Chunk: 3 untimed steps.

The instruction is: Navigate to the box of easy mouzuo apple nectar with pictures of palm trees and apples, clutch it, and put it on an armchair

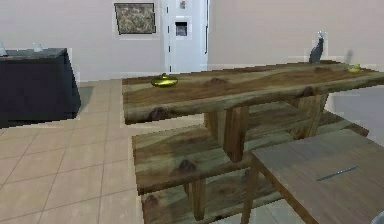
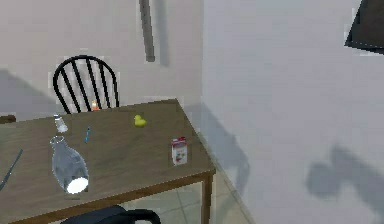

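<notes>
Standing upright near the right edge of the tabletop (image 2: pixel 130 168), in the lower middle of the arm side view, the box (image 2: pixel 180 151) is white with a red band. A yellow blob (image 2: pixel 140 121) sits up-left of it, a glass bottle (image 2: pixel 68 165) farther left, and a black chair (image 2: pixel 85 85) behind. I cannot tell the gripper's state.
</notes>
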### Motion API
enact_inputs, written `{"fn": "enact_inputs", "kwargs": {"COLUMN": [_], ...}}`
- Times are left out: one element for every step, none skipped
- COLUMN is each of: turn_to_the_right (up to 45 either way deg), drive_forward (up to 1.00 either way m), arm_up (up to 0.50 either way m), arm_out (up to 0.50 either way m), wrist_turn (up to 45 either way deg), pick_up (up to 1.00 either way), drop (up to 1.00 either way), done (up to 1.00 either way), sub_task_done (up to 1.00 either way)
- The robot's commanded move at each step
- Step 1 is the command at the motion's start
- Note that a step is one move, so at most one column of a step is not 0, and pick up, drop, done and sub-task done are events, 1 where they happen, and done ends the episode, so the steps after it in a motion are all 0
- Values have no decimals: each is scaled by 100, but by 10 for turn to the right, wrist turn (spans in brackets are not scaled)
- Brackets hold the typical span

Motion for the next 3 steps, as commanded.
{"fn": "enact_inputs", "kwargs": {"turn_to_the_right": [0,0,0], "drive_forward": [0,0,0], "arm_up": [50,32,0], "arm_out": [0,0,40], "wrist_turn": [0,0,0], "pick_up": [0,0,0], "drop": [0,0,0], "done": [0,0,0], "sub_task_done": [0,0,0]}}
